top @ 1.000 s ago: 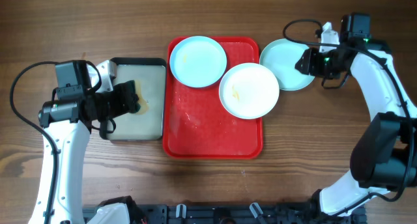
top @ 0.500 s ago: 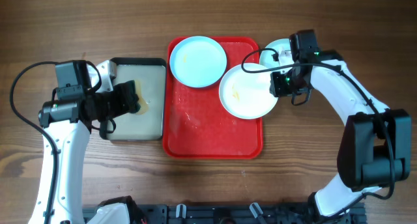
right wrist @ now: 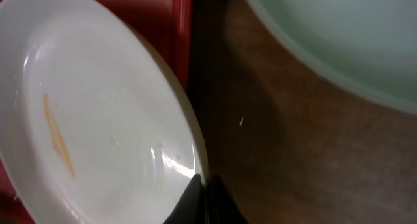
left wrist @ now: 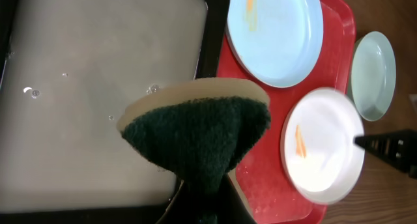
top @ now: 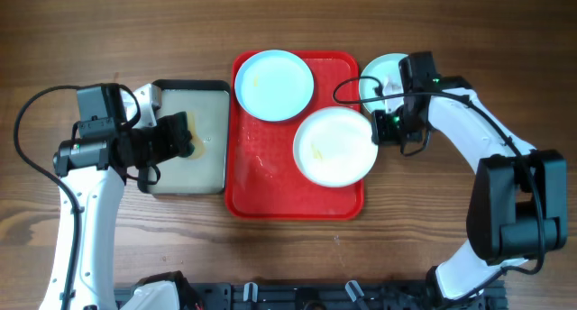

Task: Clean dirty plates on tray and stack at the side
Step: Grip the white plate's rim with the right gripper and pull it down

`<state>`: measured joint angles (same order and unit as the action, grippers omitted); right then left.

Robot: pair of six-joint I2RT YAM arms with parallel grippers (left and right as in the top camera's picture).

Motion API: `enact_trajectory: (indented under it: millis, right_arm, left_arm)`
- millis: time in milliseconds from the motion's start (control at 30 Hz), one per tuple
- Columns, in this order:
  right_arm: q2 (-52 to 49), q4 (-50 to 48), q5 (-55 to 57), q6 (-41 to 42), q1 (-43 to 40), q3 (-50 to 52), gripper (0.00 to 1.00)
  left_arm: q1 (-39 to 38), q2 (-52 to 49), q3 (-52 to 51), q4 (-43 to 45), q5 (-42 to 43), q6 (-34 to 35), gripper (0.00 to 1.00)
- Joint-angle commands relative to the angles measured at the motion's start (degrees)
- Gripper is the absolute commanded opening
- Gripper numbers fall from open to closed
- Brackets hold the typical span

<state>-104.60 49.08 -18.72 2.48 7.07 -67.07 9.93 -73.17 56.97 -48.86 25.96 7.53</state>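
The red tray [top: 270, 188] lies mid-table. A pale blue plate [top: 274, 85] with an orange smear sits at its far left corner. The white plate [top: 334, 146], also smeared orange, lies on the tray's right half. My right gripper [top: 382, 128] is shut on its right rim; the right wrist view shows the fingers [right wrist: 206, 199] pinching the white rim [right wrist: 98, 113]. A second mint plate [top: 386, 74] rests on the wood right of the tray, partly hidden by my right arm. My left gripper [top: 160, 141] is shut on a green-and-tan sponge [left wrist: 195, 129] above the basin.
The black-rimmed basin [top: 212, 112] with cloudy water stands left of the tray. In the left wrist view the basin [left wrist: 78, 74], the tray [left wrist: 270, 178], the blue plate [left wrist: 277, 35], the white plate [left wrist: 322, 146] and the mint plate [left wrist: 373, 74] all show.
My right gripper left the mint plate, moved left to the white plate, closed on its rim and shifted it left and nearer onto the tray. The left arm has not moved.
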Motion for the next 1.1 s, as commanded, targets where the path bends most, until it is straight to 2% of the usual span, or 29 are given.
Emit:
enact_trajectory:
  millis: [0, 100, 300, 433, 533, 600, 700, 833, 967, 1067]
  right_arm:
    - [0.9, 4.31, -5.81, 5.49, 1.44, 0.24, 0.04]
    - [0.9, 5.35, -5.79, 9.4, 5.2, 0.24, 0.04]
    - [0.9, 0.83, -3.58, 17.29, 14.91, 0.24, 0.06]
    - [0.9, -2.8, -3.58, 20.24, 19.21, 0.24, 0.12]
    - [0.9, -4.26, -1.99, 20.0, 20.2, 0.24, 0.27]
    - [0.9, -7.21, 0.31, 19.76, 20.17, 0.24, 0.32]
    - [0.9, -11.41, 2.54, 19.76, 20.2, -0.02, 0.33]
    - [0.9, -12.52, 3.98, 9.66, 20.2, -1.62, 0.35]
    - [0.83, -8.17, 4.57, 10.6, 20.2, -0.63, 0.34]
    - [0.76, -9.09, 4.57, 11.13, 20.22, 1.57, 0.31]
  left_arm:
    - [0.31, 0.63, 1.11, 0.17, -0.13, -1.38, 0.04]
    - [0.31, 0.63, 1.11, 0.17, -0.13, -1.38, 0.04]
    - [0.31, 0.63, 1.11, -0.07, -0.11, -1.38, 0.04]
    - [0.31, 0.63, 1.11, -0.11, -0.11, -1.38, 0.04]
    - [0.31, 0.63, 1.11, -0.09, -0.11, -1.38, 0.04]
    - [0.31, 0.63, 1.11, -0.07, -0.11, -1.38, 0.04]
    - [0.31, 0.63, 1.11, -0.07, -0.13, -1.38, 0.04]
    - [-0.11, 0.63, 1.11, -0.07, -0.11, -1.4, 0.04]
    - [-4.52, 0.63, 1.11, 0.02, -1.03, -1.36, 0.04]
    - [-8.31, 0.63, 1.11, 0.17, -4.87, -1.31, 0.04]
